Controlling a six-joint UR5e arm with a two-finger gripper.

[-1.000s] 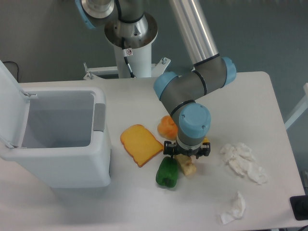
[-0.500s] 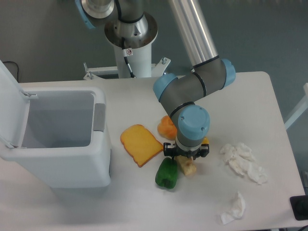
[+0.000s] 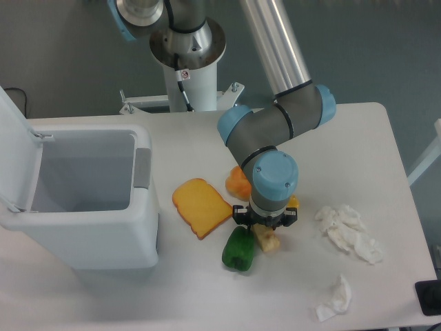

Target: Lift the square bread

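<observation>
The square bread (image 3: 268,239) is a small pale beige chunk lying on the white table, just right of the green pepper (image 3: 238,249). My gripper (image 3: 265,221) hangs directly over it, pointing down; the fingers show on either side of its top, but whether they touch the bread does not show. Only the lower part of the bread sticks out below the gripper body.
A flat orange-yellow toast slice (image 3: 200,206) lies left of the gripper, and a round orange bun (image 3: 238,183) sits behind it. An open white bin (image 3: 83,200) stands at the left. Crumpled white tissues (image 3: 348,232) (image 3: 334,298) lie to the right.
The arm has shifted slightly left and down over the bread. The pepper has nudged a little to the left.
</observation>
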